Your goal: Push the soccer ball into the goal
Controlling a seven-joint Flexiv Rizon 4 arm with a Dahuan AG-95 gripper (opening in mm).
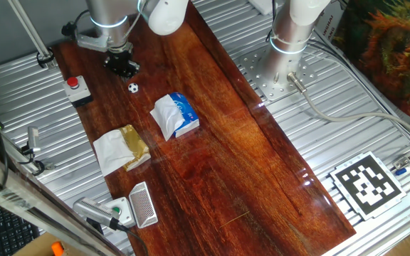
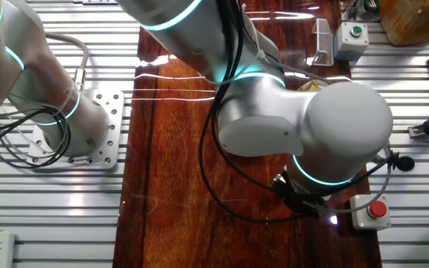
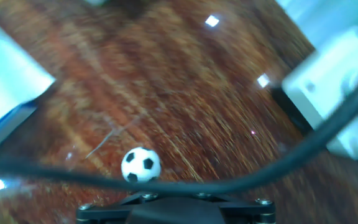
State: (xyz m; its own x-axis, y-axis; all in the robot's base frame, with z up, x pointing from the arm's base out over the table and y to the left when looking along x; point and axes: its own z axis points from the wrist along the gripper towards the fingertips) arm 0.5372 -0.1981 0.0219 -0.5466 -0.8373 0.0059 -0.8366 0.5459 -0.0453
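Clearly the black two-finger gripper [image 1: 122,66] hangs just behind the tiny white soccer ball with black patches [image 1: 132,88], apart from it as far as the hand view shows; whether its fingers are spread or closed I cannot tell. Beyond the ball, off to one side, lies the blue-and-white tissue pack [image 1: 176,115], then the white napkin with a gold wrapper [image 1: 124,148]. Farthest stands the small white-framed goal with grey mesh [image 1: 142,205]. An off-centre nudge would likely roll the ball into either obstacle, or off the dark wooden tabletop [image 1: 248,163].
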